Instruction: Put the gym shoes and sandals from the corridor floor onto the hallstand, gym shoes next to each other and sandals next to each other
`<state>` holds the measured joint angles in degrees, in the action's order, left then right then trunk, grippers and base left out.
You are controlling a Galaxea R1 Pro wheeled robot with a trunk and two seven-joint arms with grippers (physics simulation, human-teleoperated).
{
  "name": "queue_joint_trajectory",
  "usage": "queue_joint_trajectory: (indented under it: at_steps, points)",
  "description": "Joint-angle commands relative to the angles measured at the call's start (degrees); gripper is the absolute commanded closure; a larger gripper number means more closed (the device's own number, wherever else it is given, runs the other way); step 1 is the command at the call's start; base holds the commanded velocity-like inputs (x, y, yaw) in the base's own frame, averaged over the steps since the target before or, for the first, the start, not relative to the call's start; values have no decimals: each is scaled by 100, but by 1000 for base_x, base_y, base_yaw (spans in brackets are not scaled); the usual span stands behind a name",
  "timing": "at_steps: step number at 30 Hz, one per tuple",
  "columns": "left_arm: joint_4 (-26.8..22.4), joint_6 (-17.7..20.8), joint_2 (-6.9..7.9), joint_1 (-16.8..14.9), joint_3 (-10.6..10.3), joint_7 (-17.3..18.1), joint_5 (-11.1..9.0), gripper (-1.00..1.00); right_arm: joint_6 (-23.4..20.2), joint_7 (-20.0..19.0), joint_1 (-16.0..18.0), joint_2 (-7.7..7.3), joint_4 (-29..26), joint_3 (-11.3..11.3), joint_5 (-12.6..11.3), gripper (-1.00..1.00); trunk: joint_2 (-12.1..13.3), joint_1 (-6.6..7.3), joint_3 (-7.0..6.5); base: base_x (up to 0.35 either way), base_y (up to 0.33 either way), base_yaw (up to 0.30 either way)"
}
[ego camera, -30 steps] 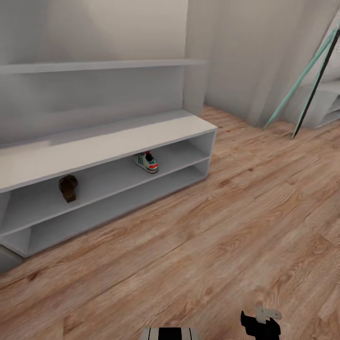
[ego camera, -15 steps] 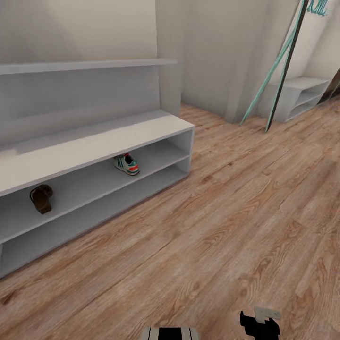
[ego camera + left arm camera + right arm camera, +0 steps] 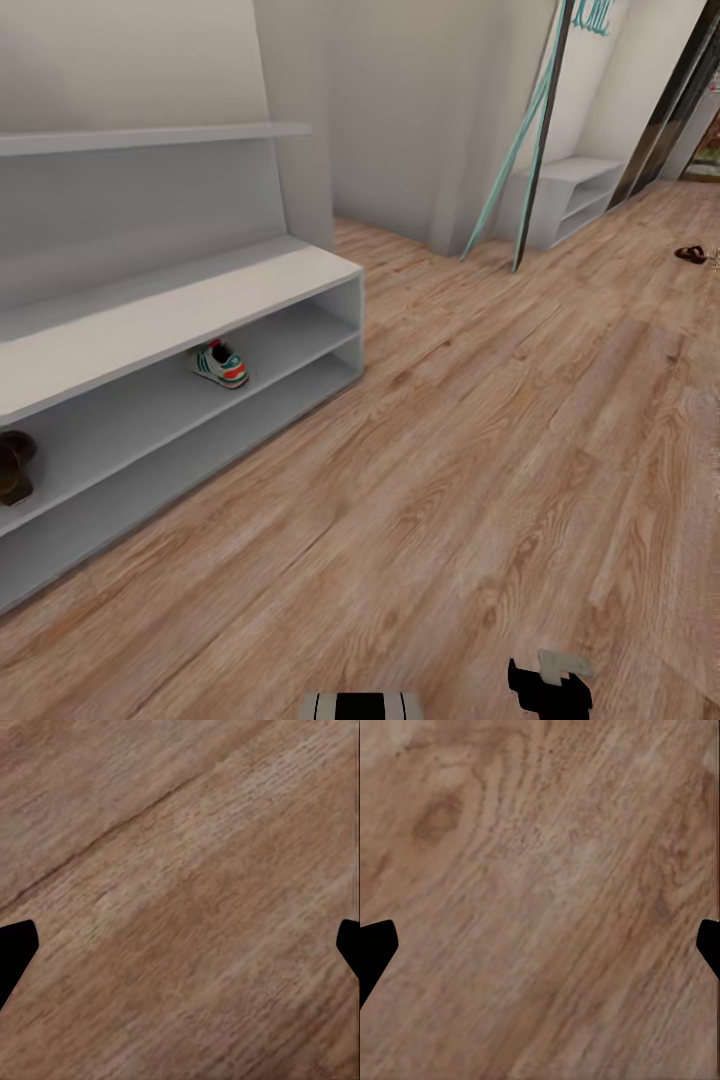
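**Two shoes racked, robot turning away to fetch the rest**

One gym shoe (image 3: 221, 364) sits on the upper shelf of the hallstand (image 3: 180, 305); one sandal (image 3: 14, 466) lies on the same shelf, well apart from it, cut by the frame edge. Far down the corridor floor (image 3: 480, 450) a small dark shape (image 3: 691, 254) is probably the second sandal, too small to be sure.

Left gripper (image 3: 180, 945) and right gripper (image 3: 540, 945) both hang spread wide over bare planks, holding nothing.

Risk: the racked shoe and sandal leave a gap between them, so each mate must land beside its own kind. A mate dropped anywhere in between could break the pairing.

Against the earlier frames, the view has swung right. The hallstand slides toward the left edge and the far corridor opens up, which is camera motion, not the shoes moving.
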<state>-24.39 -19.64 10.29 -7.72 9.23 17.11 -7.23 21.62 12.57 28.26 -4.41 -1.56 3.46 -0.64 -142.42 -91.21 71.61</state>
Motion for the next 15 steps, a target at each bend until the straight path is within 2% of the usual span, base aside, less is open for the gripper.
queue_joint_trajectory:
  at_steps: [1, 15]
  points:
    - [3, 4, -1, -1, 18, 56, -63, -100, 28, -9, 4, 1, 7, 32, -6, -100, -1, -2, 6, 302, 0, -267]
    - [5, 4, -1, -1, 18, 55, -67, -100, 32, -9, 4, 1, 7, 32, -6, -100, -1, -2, 38, 328, 0, -267]
